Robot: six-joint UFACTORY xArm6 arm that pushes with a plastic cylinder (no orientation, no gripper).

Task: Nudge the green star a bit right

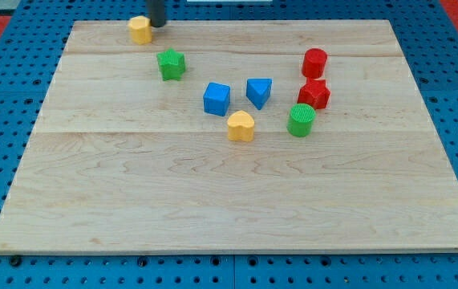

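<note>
The green star (171,64) lies on the wooden board (212,201) in the upper left part of the view. My tip (157,25) is at the board's top edge, just right of a yellow block (139,30) and above the green star, a short gap apart from it. The rod runs up out of the view's top.
A blue cube (216,99) and a blue triangular block (259,92) sit near the middle. A yellow heart (241,127) lies below them. A red cylinder (314,62), a red star (314,94) and a green cylinder (301,120) stand at the right.
</note>
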